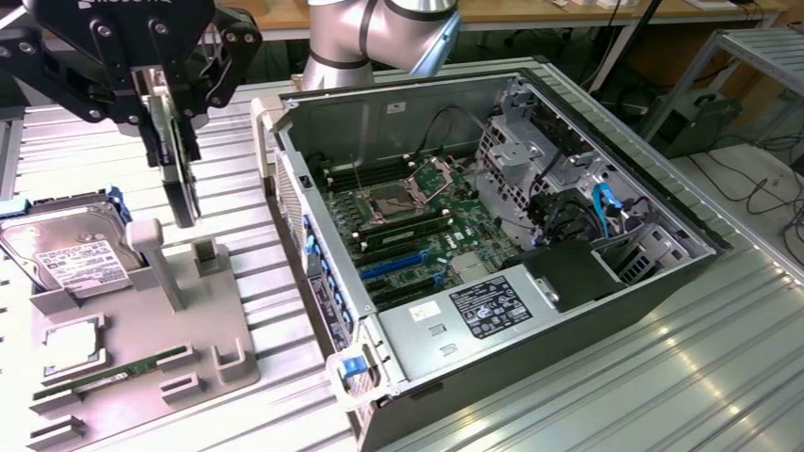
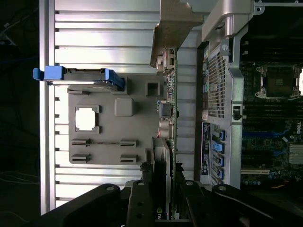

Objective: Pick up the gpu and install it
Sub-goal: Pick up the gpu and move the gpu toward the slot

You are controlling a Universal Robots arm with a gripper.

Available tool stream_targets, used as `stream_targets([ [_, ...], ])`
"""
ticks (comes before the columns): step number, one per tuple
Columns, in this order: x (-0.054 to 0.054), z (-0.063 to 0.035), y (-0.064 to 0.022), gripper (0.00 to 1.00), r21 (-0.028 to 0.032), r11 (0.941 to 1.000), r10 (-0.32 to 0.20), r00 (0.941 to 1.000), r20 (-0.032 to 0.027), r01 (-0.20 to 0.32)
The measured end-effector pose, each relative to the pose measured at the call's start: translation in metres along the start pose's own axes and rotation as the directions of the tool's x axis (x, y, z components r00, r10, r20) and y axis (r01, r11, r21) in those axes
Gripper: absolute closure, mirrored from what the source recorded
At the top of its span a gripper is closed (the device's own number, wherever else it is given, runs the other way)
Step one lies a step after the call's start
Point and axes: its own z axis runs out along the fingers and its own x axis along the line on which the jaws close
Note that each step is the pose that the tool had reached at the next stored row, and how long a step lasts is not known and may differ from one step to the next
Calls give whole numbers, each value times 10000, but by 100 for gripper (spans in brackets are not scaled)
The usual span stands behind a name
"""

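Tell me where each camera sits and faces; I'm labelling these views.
Exterior view: fixed off the robot, high, looking down on the open computer case and grey tray; shows the arm and jaws clamping the gpu.
Wrist view: on the wrist, looking down past the jaws along the gpu at tray.
Shared: gpu, tray, hard drive, case.

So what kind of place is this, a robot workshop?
Probably a robotics lab or test workshop. A robot arm's fingers hold a gpu over a grey parts tray with a hard drive, beside an opened computer case on a ribbed metal bench.
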Motion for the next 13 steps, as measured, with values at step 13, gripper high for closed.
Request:
stream_targets([
  [13,-76,-1,-1,73,0,10000,0,10000,-1,0],
])
